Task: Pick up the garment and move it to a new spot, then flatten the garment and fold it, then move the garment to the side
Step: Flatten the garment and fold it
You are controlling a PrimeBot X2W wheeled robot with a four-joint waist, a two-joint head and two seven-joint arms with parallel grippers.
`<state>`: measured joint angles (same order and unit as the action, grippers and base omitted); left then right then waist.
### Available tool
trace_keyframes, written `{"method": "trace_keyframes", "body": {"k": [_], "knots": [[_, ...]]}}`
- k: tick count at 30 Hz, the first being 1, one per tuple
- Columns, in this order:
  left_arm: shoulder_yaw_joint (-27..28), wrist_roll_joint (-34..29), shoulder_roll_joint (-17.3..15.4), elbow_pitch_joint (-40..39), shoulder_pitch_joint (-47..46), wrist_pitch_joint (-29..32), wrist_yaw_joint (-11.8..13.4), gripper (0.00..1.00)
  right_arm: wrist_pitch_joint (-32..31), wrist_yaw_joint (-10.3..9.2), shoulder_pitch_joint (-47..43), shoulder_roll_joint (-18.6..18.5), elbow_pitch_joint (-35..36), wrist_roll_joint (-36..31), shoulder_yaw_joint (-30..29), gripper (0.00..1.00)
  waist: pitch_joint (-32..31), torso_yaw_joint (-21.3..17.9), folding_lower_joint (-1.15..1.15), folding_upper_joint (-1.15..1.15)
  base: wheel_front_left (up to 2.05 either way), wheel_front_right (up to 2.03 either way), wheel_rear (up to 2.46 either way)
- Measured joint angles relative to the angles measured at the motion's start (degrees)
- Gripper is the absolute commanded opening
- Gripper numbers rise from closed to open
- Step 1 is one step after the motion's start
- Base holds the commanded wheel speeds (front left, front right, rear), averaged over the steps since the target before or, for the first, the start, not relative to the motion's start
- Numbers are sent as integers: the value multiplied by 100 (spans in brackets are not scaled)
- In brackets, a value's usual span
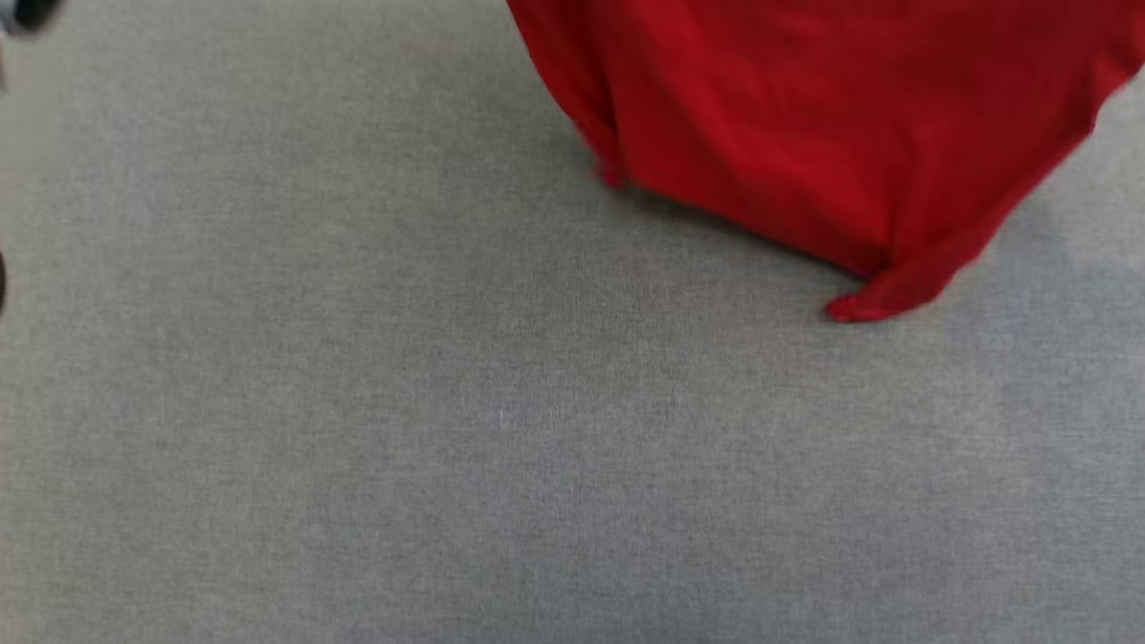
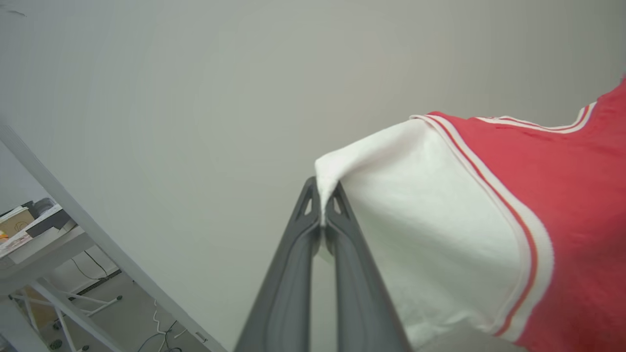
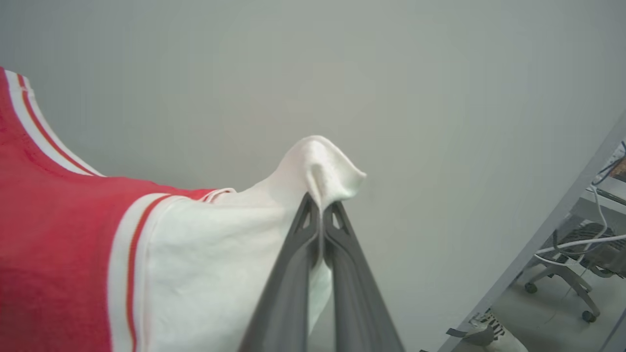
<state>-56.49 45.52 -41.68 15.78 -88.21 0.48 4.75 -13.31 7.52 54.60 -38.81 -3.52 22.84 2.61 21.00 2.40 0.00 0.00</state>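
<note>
Hanging over grey fabric table [image 1: 358, 402]: red jersey T-shirt with white striped-trim sleeves [image 1: 805, 116]. Closed left end effector [image 2: 323, 198] pinches one sleeve tip; closed right end effector [image 3: 320, 208] pinches the other.

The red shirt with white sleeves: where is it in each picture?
Head view: the red jersey shirt with white sleeves hangs at the upper right.
Left wrist view: right side, white sleeve pinched in the left tool.
Right wrist view: left side, other sleeve pinched in the right tool.
Shared landmark: red body cloth; striped trim in both wrist views.
</note>
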Motion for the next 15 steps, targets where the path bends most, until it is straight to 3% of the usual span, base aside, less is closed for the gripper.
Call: {"method": "trace_keyframes", "body": {"k": [7,15], "knots": [[264,-337,296,854,-1196,-297,-136,0,258,0,2217,100,-1281,-328,755,0,632,-13,0,0,0,0,0],[405,-557,703,1801,-2314,-702,-415,0,740,0,4206,246,-2646,-547,1128,0,1216,-7,1,0,0,0,0]]}}
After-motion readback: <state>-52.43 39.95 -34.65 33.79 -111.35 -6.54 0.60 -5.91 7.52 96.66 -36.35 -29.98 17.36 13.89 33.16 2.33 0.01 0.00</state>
